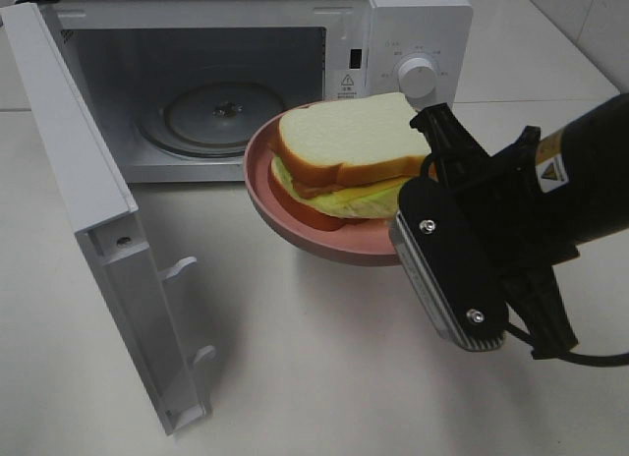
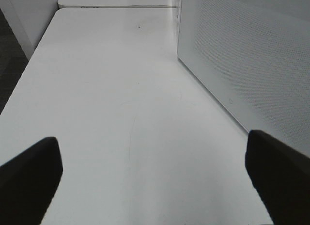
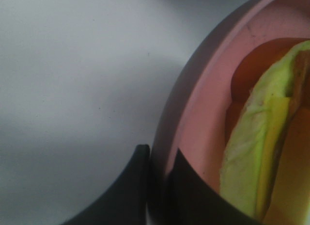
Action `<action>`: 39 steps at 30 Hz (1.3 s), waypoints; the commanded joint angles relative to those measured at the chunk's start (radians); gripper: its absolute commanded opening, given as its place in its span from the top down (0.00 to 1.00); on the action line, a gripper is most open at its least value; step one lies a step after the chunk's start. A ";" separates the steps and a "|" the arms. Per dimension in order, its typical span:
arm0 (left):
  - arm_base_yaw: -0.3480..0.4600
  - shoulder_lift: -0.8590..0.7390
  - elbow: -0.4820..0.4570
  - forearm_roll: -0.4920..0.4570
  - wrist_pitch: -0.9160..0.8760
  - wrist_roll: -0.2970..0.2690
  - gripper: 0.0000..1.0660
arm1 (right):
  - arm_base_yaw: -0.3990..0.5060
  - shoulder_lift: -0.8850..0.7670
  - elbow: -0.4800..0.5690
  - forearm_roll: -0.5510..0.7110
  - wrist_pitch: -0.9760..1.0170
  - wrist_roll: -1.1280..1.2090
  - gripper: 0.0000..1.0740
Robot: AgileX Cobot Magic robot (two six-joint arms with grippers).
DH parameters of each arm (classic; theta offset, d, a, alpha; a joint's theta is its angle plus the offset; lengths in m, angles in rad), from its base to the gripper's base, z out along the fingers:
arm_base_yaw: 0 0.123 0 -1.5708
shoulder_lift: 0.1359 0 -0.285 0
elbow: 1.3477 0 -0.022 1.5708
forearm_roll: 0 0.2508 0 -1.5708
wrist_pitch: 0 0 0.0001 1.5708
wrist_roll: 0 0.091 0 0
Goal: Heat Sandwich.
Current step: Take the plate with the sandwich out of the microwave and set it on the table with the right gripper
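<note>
The sandwich (image 1: 344, 156), white bread over pale green, yellow and red layers, lies on a round pink plate (image 1: 295, 225). The plate hangs above the table just in front of the open microwave (image 1: 393, 24). My right gripper (image 1: 432, 169) is shut on the plate's right rim. In the right wrist view its fingers (image 3: 140, 186) pinch the rim of the plate (image 3: 193, 104), with the sandwich (image 3: 252, 152) just inside. My left gripper (image 2: 155, 181) is open over bare table beside the microwave's outer wall (image 2: 252, 65); it does not show in the exterior high view.
The microwave door (image 1: 88, 210) is swung wide to the left and reaches toward the table's front. A glass turntable (image 1: 211, 117) lies inside the cavity. A dial (image 1: 418, 78) is on the control panel at the right.
</note>
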 commanded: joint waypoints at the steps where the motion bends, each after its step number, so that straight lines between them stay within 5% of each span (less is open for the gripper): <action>1: -0.005 -0.022 0.001 0.003 -0.005 0.001 0.09 | -0.003 -0.066 0.022 -0.007 0.004 0.022 1.00; 12: -0.005 -0.022 0.001 0.003 -0.005 0.001 0.09 | -0.003 -0.208 0.076 -0.024 0.095 0.101 1.00; 31: -0.005 -0.022 0.001 0.003 -0.005 0.001 0.09 | -0.003 -0.301 0.107 -0.472 0.249 0.829 0.99; 39: -0.005 -0.022 0.001 0.003 -0.005 0.001 0.09 | -0.003 -0.301 0.107 -0.550 0.348 1.042 1.00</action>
